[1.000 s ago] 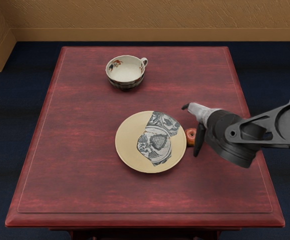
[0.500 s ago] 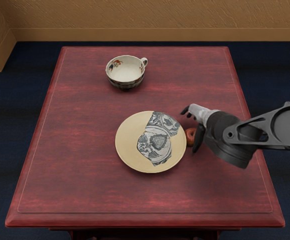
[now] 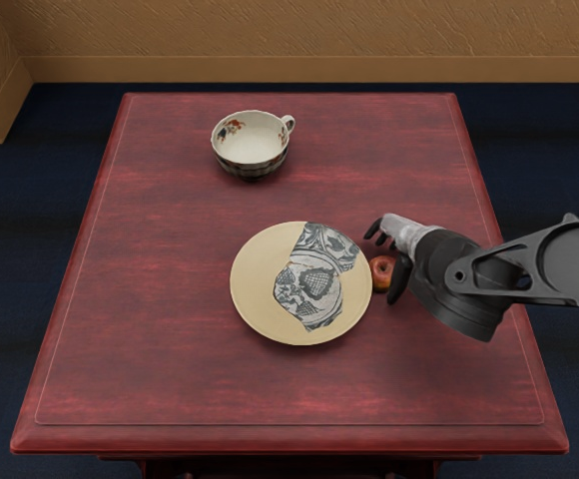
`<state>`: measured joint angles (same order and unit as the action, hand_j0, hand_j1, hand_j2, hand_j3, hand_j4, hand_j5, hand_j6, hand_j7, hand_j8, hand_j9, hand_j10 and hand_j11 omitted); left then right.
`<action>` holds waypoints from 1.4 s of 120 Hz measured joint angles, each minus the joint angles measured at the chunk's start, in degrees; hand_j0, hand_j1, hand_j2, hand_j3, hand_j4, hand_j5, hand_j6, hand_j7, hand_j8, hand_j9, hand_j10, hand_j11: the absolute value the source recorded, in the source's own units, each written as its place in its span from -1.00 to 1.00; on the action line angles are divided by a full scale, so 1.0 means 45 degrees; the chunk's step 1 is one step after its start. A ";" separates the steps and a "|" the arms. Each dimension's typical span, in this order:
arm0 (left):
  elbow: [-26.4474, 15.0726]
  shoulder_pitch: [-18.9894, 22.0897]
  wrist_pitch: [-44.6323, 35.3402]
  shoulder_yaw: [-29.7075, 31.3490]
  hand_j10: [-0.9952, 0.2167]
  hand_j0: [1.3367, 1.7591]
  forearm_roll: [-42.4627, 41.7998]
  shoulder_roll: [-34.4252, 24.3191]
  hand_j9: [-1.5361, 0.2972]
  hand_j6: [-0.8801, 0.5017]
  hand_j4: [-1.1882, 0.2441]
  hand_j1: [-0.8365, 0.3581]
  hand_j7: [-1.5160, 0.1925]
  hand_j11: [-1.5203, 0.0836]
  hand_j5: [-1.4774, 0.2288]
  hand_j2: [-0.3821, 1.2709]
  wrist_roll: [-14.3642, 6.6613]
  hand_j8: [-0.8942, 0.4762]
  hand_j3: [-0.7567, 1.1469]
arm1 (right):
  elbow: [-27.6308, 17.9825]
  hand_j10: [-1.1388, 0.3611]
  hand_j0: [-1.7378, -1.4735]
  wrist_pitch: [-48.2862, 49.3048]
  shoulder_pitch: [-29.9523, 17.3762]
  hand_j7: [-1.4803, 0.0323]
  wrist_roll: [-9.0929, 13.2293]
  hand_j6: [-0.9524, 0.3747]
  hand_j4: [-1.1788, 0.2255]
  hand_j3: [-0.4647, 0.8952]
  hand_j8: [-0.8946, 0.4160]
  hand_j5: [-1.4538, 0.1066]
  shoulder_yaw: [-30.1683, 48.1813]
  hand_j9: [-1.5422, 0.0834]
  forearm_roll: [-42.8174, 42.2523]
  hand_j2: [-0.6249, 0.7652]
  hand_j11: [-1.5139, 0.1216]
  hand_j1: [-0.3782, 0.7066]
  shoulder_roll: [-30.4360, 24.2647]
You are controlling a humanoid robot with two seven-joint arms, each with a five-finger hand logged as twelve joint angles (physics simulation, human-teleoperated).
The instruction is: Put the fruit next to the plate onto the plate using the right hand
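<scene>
A small red fruit (image 3: 380, 271) lies on the table just right of the plate (image 3: 260, 294), touching or nearly touching its rim. The plate is cream with a dark patterned patch in its middle. My right hand (image 3: 389, 261) comes in from the right and sits around the fruit, fingers curling on its far and right sides. No firm hold shows; the fruit still rests on the table. The left arm is out of view.
A patterned teacup (image 3: 252, 142) stands at the back of the red wooden table (image 3: 170, 329), well away from the plate. The dark forearm (image 3: 509, 279) lies over the table's right side.
The right hand has drawn back slightly to the right and its fingers have curled in around the fruit, which now shows more. The fruit and plate have not moved.
</scene>
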<state>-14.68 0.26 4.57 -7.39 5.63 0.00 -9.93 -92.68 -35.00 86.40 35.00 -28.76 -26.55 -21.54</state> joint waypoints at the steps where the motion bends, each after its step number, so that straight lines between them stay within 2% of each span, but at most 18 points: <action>1: 0.0000 -0.0008 0.0000 0.0000 0.63 0.52 0.0000 0.0000 0.66 0.26 0.65 0.97 0.76 0.88 0.72 -0.54 0.0000 0.29 -0.20 | 0.0002 0.13 -0.40 0.0000 -0.0002 0.46 0.0000 -0.01 0.26 -0.32 -0.08 0.38 0.0000 0.43 -0.0001 -0.18 0.39 -0.30 0.0005; 33: 0.0000 -0.0004 0.0000 0.0000 0.63 0.52 0.0000 0.0000 0.66 0.26 0.65 0.97 0.76 0.88 0.72 -0.54 0.0000 0.29 -0.20 | 0.0043 0.07 -0.40 0.0000 -0.0082 0.38 0.0001 -0.07 0.20 -0.32 -0.14 0.31 0.0012 0.37 -0.0014 -0.20 0.32 -0.21 0.0042; 39: 0.0000 0.0001 0.0000 -0.0003 0.63 0.52 0.0002 0.0000 0.66 0.26 0.65 0.97 0.76 0.88 0.72 -0.54 0.0001 0.29 -0.21 | 0.0077 -0.06 -0.40 -0.0043 -0.0311 0.21 0.0039 -0.22 0.05 -0.32 0.04 0.16 0.0308 0.07 0.0013 -0.22 0.16 0.01 0.0038; 41: 0.0000 0.0002 0.0000 -0.0006 0.63 0.52 0.0004 0.0000 0.66 0.26 0.65 0.97 0.76 0.88 0.72 -0.54 0.0001 0.29 -0.21 | 0.0090 0.04 -0.39 -0.0090 -0.0467 0.15 0.0086 -0.27 -0.01 -0.32 0.26 0.11 0.0509 -0.15 0.0049 -0.21 0.04 0.07 0.0031; 42: -0.0001 0.0002 0.0000 -0.0007 0.63 0.52 0.0004 0.0000 0.66 0.26 0.65 0.97 0.76 0.88 0.72 -0.54 0.0002 0.29 -0.21 | 0.0096 0.10 -0.39 -0.0102 -0.0543 0.13 0.0100 -0.29 -0.04 -0.32 0.28 0.09 0.0608 -0.12 0.0058 -0.21 -0.15 0.11 0.0026; 43: -0.0001 0.0002 0.0000 -0.0009 0.63 0.52 0.0006 0.0000 0.66 0.26 0.65 0.97 0.76 0.88 0.72 -0.54 0.0002 0.29 -0.21 | 0.0102 0.13 -0.39 -0.0139 -0.0613 0.10 0.0127 -0.28 -0.07 -0.32 0.43 0.08 0.0696 -0.32 0.0094 -0.21 -0.16 0.14 0.0016; 47: -0.0001 0.0002 0.0001 -0.0011 0.63 0.52 0.0007 0.0000 0.66 0.26 0.65 0.97 0.76 0.88 0.72 -0.54 0.0003 0.29 -0.21 | 0.0119 0.36 -0.38 -0.0183 -0.0847 0.00 0.0169 -0.20 -0.17 -0.32 0.43 0.00 0.1019 -0.39 0.0125 -0.18 -0.43 0.22 -0.0027; 60: -0.0001 -0.0001 0.0000 -0.0014 0.63 0.52 0.0009 0.0000 0.66 0.26 0.65 0.97 0.76 0.88 0.72 -0.54 0.0003 0.29 -0.21 | 0.0147 0.52 -0.35 -0.0220 -0.1252 -0.22 0.0199 -0.07 -0.27 -0.32 0.54 -0.23 0.1592 -0.45 0.0151 0.03 -0.57 0.36 -0.0107; 63: -0.0001 0.0001 0.0000 -0.0013 0.63 0.52 0.0009 0.0000 0.66 0.26 0.65 0.97 0.76 0.88 0.72 -0.54 0.0003 0.29 -0.21 | 0.0157 0.51 -0.34 -0.0196 -0.1300 -0.26 0.0196 -0.07 -0.33 -0.32 0.52 -0.12 0.1669 -0.44 0.0150 0.09 -0.56 0.37 -0.0160; 66: -0.0001 -0.0002 0.0000 -0.0010 0.63 0.52 0.0007 0.0000 0.66 0.26 0.65 0.97 0.76 0.88 0.72 -0.54 0.0002 0.29 -0.21 | 0.0190 0.44 -0.35 -0.0131 -0.1339 -0.29 0.0169 -0.07 -0.47 -0.32 0.43 0.21 0.1753 -0.43 0.0121 0.16 -0.55 0.38 -0.0242; 68: -0.0001 -0.0014 0.0000 -0.0007 0.63 0.52 0.0005 0.0000 0.66 0.26 0.65 0.97 0.76 0.88 0.72 -0.54 0.0002 0.29 -0.21 | 0.0223 0.35 -0.35 -0.0037 -0.1368 -0.31 0.0150 -0.07 -0.71 -0.32 0.32 0.72 0.1832 -0.43 0.0157 0.18 -0.55 0.39 -0.0310; 77: 0.0000 0.0001 0.0000 -0.0002 0.63 0.52 0.0002 0.0000 0.66 0.26 0.65 0.97 0.76 0.88 0.72 -0.54 0.0001 0.29 -0.21 | 0.0420 0.05 -0.35 0.0563 -0.1443 -0.38 0.0082 -0.10 -0.65 -0.32 0.00 0.51 0.2213 -0.46 0.0082 0.31 -0.55 0.39 -0.0756; 88: 0.0000 0.0001 0.0000 -0.0001 0.63 0.52 0.0001 0.0000 0.66 0.26 0.65 0.97 0.76 0.88 0.72 -0.54 0.0000 0.29 -0.20 | 0.0634 -0.21 -0.34 0.0237 -0.1480 -0.44 0.0032 -0.10 -0.61 -0.32 -0.04 0.10 0.2535 -0.49 -0.0028 0.29 -0.57 0.31 -0.1377; 111: 0.0000 0.0001 0.0000 -0.0002 0.63 0.52 0.0000 0.0000 0.66 0.26 0.65 0.97 0.76 0.88 0.72 -0.54 0.0000 0.29 -0.21 | 0.0748 -0.34 -0.35 0.0054 -0.1501 -0.50 -0.0006 -0.16 -0.56 -0.32 -0.16 -0.36 0.4099 -0.55 -0.0131 0.38 -0.60 0.22 -0.2146; 134: 0.0000 -0.0003 0.0000 -0.0001 0.63 0.52 0.0001 0.0000 0.66 0.26 0.65 0.97 0.76 0.88 0.72 -0.54 0.0000 0.29 -0.21 | 0.0687 -0.48 -0.37 0.0025 -0.1467 -0.53 -0.0015 -0.24 -0.54 -0.32 -0.24 -0.54 0.5120 -0.55 -0.0116 0.65 -0.60 0.27 -0.1278; 135: 0.0000 -0.0001 0.0000 -0.0001 0.63 0.52 0.0001 0.0000 0.66 0.26 0.65 0.97 0.76 0.88 0.72 -0.54 0.0000 0.29 -0.21 | 0.0685 -0.47 -0.37 0.0030 -0.1473 -0.53 -0.0014 -0.24 -0.54 -0.32 -0.23 -0.54 0.5138 -0.55 -0.0120 0.75 -0.60 0.27 -0.1198; 164: 0.0000 -0.0004 0.0000 0.0000 0.63 0.52 0.0000 0.0000 0.66 0.26 0.65 0.97 0.76 0.88 0.72 -0.54 0.0000 0.29 -0.20 | 0.0669 -0.56 -0.39 0.0032 -0.2095 -0.53 -0.0015 -0.18 -0.51 -0.32 -0.19 -0.65 0.5330 -0.55 -0.0065 0.70 -0.59 0.38 0.0510; 168: 0.0000 0.0000 0.0000 0.0000 0.63 0.52 0.0000 0.0000 0.66 0.26 0.65 0.97 0.76 0.88 0.72 -0.54 0.0000 0.29 -0.20 | 0.0667 -0.43 -0.39 0.0023 -0.2128 -0.35 -0.0011 -0.12 -0.37 -0.32 -0.14 -0.46 0.5293 -0.37 -0.0100 0.58 -0.41 0.23 0.0534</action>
<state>-14.68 0.26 4.57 -7.38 5.63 0.00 -9.93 -89.67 -34.90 76.82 34.95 -4.94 -27.00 -19.13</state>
